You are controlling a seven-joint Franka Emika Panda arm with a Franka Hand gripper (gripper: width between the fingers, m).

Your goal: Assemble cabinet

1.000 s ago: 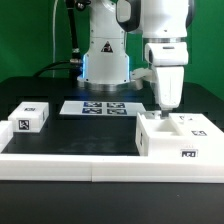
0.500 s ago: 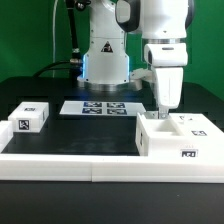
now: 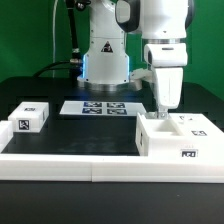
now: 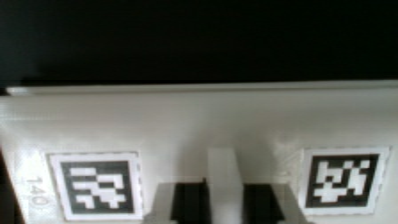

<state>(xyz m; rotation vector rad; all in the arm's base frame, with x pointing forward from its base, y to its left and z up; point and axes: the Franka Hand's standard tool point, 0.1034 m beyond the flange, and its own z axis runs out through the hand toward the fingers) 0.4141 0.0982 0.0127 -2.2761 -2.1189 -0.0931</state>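
Observation:
The cabinet body [image 3: 178, 140], a white box with square tags, sits at the exterior view's right against the white front rail. My gripper [image 3: 162, 110] stands straight above its far left part with the fingertips down at its top edge. In the wrist view the cabinet body [image 4: 196, 120] fills the lower part of the frame with a tag on either side. My gripper [image 4: 226, 205] shows two dark fingers [image 4: 187, 205] close on either side of a thin white wall of the body. A smaller white tagged panel [image 3: 30, 116] lies at the exterior view's left, far from the gripper.
The marker board [image 3: 100, 107] lies flat on the black table in front of the white robot base [image 3: 105, 55]. A long white rail [image 3: 70, 162] runs along the table's front edge.

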